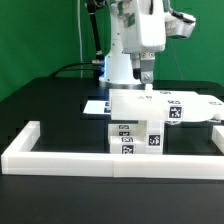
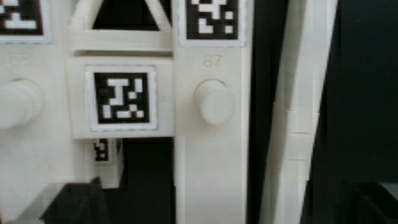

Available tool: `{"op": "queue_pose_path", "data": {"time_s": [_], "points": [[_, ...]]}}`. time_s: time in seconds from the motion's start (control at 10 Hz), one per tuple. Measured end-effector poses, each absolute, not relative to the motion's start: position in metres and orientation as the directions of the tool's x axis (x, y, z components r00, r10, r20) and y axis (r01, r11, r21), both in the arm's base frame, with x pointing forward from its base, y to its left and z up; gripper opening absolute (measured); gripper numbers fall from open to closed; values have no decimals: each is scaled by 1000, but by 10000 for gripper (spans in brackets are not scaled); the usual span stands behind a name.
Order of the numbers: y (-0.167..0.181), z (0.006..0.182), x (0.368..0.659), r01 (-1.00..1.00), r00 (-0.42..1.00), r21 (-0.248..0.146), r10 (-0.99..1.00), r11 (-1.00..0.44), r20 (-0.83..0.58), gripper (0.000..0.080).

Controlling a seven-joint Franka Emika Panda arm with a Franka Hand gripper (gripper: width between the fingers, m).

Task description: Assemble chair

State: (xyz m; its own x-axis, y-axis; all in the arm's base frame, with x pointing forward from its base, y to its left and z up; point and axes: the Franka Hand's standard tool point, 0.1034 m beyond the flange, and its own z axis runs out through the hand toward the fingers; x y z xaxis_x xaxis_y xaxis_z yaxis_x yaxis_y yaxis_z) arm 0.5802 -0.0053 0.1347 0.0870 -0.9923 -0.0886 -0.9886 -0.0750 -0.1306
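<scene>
The white tagged chair parts (image 1: 160, 106) lie bunched at the table's middle: a flat slab on top, and tagged blocks (image 1: 135, 137) in front of it. My gripper (image 1: 146, 78) points straight down, just above the slab's far edge. In the wrist view a white bar with a round peg (image 2: 214, 100) runs between my dark fingers (image 2: 80, 203), with a tagged part (image 2: 121, 100) and a thinner white bar (image 2: 299, 120) beside it. The fingers stand apart on either side of the bar, so the gripper (image 2: 214, 208) is open and holds nothing.
A long low white border rail (image 1: 110, 160) runs along the front, with arms going back at both ends. The marker board (image 1: 94, 106) lies flat at the parts' left in the exterior view. The arm's base (image 1: 118, 65) stands behind, before a green curtain.
</scene>
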Motion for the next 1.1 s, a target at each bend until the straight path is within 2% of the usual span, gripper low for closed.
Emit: {"op": "queue_pose_path", "data": {"time_s": [0.4, 0.6, 0.8, 0.9, 1.1], "points": [[2, 133, 576, -989, 88, -123, -992, -77, -86, 649], [41, 129, 549, -970, 228, -99, -971, -221, -76, 649], [71, 132, 540, -935, 342, -128, -936, -331, -79, 649], [85, 133, 532, -964, 247, -125, -965, -235, -90, 649], [84, 131, 532, -954, 283, -125, -955, -271, -85, 649]]}}
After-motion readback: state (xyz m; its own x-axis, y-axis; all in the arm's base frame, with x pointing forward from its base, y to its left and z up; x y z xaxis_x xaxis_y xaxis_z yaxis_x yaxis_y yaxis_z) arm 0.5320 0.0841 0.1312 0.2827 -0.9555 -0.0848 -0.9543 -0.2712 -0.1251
